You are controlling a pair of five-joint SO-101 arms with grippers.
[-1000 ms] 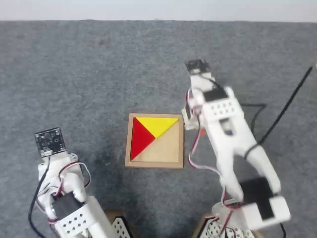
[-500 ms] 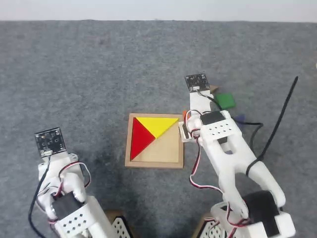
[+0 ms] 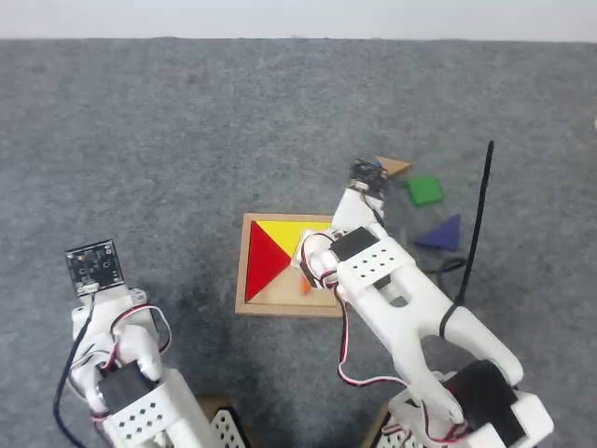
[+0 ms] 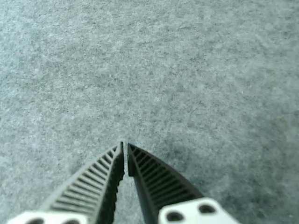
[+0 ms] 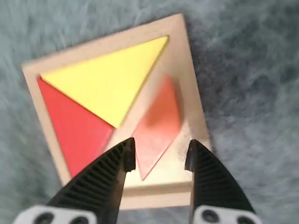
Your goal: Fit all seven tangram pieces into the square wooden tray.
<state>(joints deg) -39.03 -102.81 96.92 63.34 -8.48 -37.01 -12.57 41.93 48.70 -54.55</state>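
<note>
right claw (image 5: 160, 150): jaws part open, pinching nothing. It hangs low over the tray, tips above its bare wood.
orange piece (image 5: 159, 122): just beyond the claw tips, centred in the gap, touching neither jaw. It is over the tray's free area, with one long edge beside the yellow triangle's slanted side. It's blurred, so I can't tell if it lies flat on the wood or sits slightly above it.
tray (image 3: 280, 311): square and wooden, mid-table on the carpet (image 3: 140, 140), between the two arms. The right arm (image 3: 401, 308) reaches across its right rim and covers that side in the high view.
yellow triangle (image 5: 106, 77): seated in the tray, long side along the far rim.
red triangle (image 5: 77, 128): seated in the tray, long side along the left rim, one short edge against the yellow triangle.
outside tray: brown triangle (image 3: 393, 165), green square (image 3: 425, 190) and blue triangle (image 3: 440, 233) lie on the carpet right of the tray. They are apart from each other and clear of the rim.
cable (image 3: 480, 205): black, rises beside the right arm, just past the blue triangle.
left claw (image 4: 125, 147): jaws pressed together, gripping nothing, over plain grey carpet.
left arm (image 3: 126, 373): at the near-left of the table, well apart from the tray.
</note>
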